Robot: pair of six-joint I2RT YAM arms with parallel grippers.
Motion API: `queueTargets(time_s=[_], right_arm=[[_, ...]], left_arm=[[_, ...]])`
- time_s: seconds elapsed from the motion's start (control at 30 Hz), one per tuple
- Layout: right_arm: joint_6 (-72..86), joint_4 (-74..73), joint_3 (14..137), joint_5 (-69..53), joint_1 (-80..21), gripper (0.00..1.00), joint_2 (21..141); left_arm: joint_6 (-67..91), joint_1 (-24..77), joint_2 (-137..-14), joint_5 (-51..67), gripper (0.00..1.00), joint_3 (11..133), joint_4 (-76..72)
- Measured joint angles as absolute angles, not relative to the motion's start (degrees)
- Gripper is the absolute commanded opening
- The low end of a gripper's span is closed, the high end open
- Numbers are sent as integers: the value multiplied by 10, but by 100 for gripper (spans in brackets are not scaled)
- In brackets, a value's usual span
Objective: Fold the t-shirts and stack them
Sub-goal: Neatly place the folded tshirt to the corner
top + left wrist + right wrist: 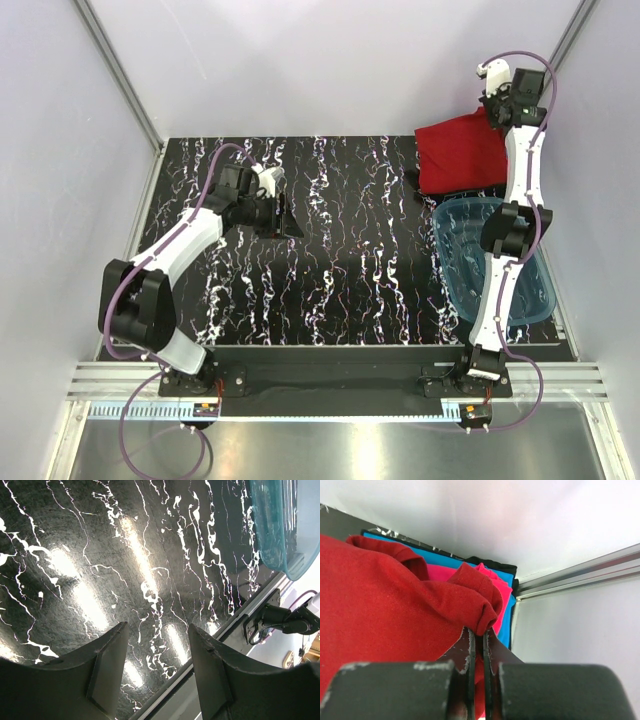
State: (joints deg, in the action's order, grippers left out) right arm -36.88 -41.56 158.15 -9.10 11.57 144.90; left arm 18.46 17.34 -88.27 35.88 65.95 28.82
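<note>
A dark red t-shirt [460, 153] lies at the far right corner of the table. In the right wrist view the red t-shirt [385, 610] covers a bright pink t-shirt [504, 596] and a teal-blue t-shirt [507, 620] stacked under it. My right gripper [478, 630] is shut on a bunched edge of the red t-shirt; the gripper [497, 100] sits at the shirt's far right edge. My left gripper [157, 637] is open and empty above bare table; it [288, 215] hovers left of centre.
A translucent blue plastic tub [500, 262] stands at the right, under the right arm, and shows at the top right of the left wrist view [282, 525]. The black marbled table [340, 250] ends at white walls and metal frame rails [580, 575].
</note>
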Motion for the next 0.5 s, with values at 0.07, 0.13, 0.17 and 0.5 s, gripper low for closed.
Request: queueTargets(time_s=[0.07, 0.13, 0.17, 0.5], right_arm=[[-378, -414, 1579, -86, 114, 0, 1449], [-384, -410, 1579, -85, 114, 0, 1450], [-385, -405, 1579, -85, 114, 0, 1451], [-386, -360, 1566, -86, 114, 0, 1459]], left_arm=[[185, 173, -883, 362, 56, 660, 288], [185, 173, -885, 363, 56, 660, 288], [185, 173, -886, 364, 56, 660, 288], [185, 173, -920, 374, 56, 660, 286]])
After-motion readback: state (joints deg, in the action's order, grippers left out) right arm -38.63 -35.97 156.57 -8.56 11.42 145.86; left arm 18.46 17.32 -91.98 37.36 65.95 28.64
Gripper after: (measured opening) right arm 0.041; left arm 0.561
